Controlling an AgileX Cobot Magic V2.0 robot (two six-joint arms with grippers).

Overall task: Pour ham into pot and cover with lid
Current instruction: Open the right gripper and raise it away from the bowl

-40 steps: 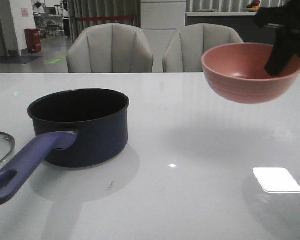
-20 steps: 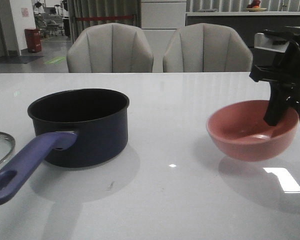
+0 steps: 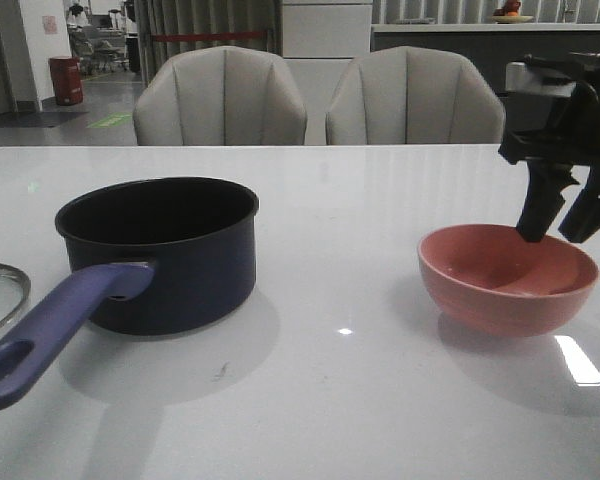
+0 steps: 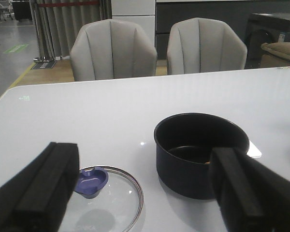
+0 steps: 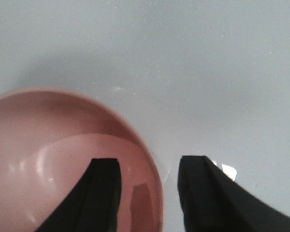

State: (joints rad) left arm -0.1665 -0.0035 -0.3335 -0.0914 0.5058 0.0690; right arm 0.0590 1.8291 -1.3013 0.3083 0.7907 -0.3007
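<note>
A glossy white table (image 3: 380, 200) fills the scene, with two grey chairs (image 3: 220, 97) behind it and a red bin (image 3: 66, 80) far back beyond the pot. The dark navy pot (image 3: 170, 255) stands upright, its blue-purple handle (image 3: 55, 325) pointing toward the robot. Well to the pot's right sits the pink bowl (image 3: 507, 279); the right gripper (image 5: 147, 176) hangs just over its rim, jaws spread, one finger inside, one outside. Just left of the pot lies the glass lid (image 4: 117, 195) with its blue knob (image 4: 92, 181); its faint lettering is unreadable. The left gripper (image 4: 140, 193) hovers near the lid, jaws wide apart. A small orange speck in the pot may be the ham (image 4: 208, 163).
</note>
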